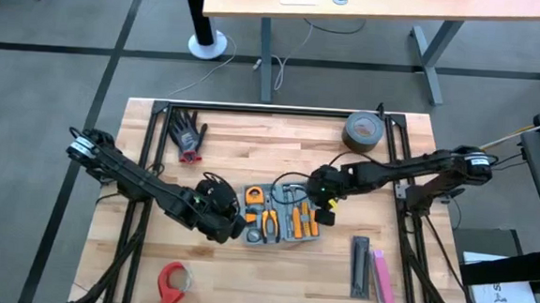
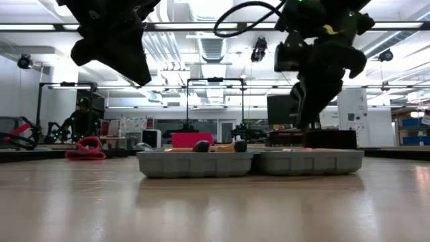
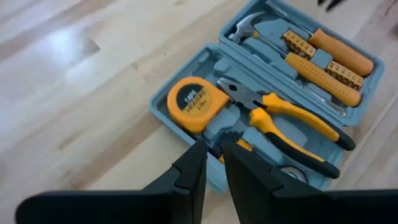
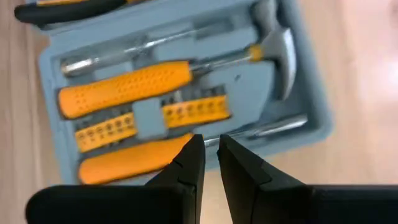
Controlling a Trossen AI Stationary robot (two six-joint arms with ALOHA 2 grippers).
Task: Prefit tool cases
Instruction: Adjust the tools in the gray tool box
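Observation:
The tool case [image 1: 280,218] lies open and flat on the wooden table, both blue-grey halves resting on their backs [image 2: 248,163]. Its trays hold a yellow tape measure [image 3: 191,102], pliers [image 3: 292,121], a hammer [image 4: 273,50] and orange-handled screwdrivers [image 4: 124,81]. My left gripper [image 3: 214,152] hangs above the case's left half, near its outer corner, fingers shut with nothing between them. My right gripper [image 4: 210,146] hovers over the right half's edge, pointing steeply down, shut and clear of the case [image 2: 304,121].
Black gloves [image 1: 188,135] lie at the far left and a roll of dark tape [image 1: 363,131] at the far right. A red tape dispenser [image 1: 174,285] sits near the front left. Black and pink bars [image 1: 372,269] lie at the front right.

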